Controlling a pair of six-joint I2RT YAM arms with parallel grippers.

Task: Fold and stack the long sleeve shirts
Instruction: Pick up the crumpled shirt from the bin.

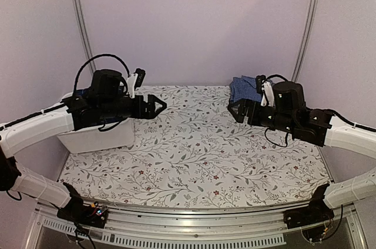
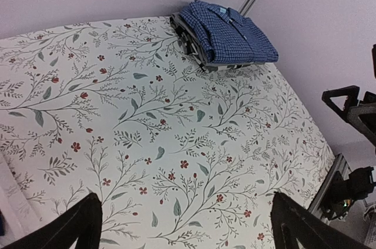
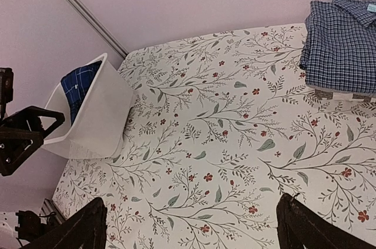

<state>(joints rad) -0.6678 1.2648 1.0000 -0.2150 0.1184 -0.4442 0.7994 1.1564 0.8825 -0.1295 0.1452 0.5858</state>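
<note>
**Both arms raised, grippers wide and empty**

The left arm reaches in over the left side of the table, forearm roughly level. The left gripper points toward the table's middle. The right arm mirrors it from the table's right side, and the right gripper faces the left one, well apart. Both hang above the table, fingers spread wide, holding nothing.

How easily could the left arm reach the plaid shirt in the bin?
Probably yes. The bin stands open on top, the shirt lies uncovered inside, and the left arm is close beside it with fingers open. Only the bin's walls might hinder it.
</note>
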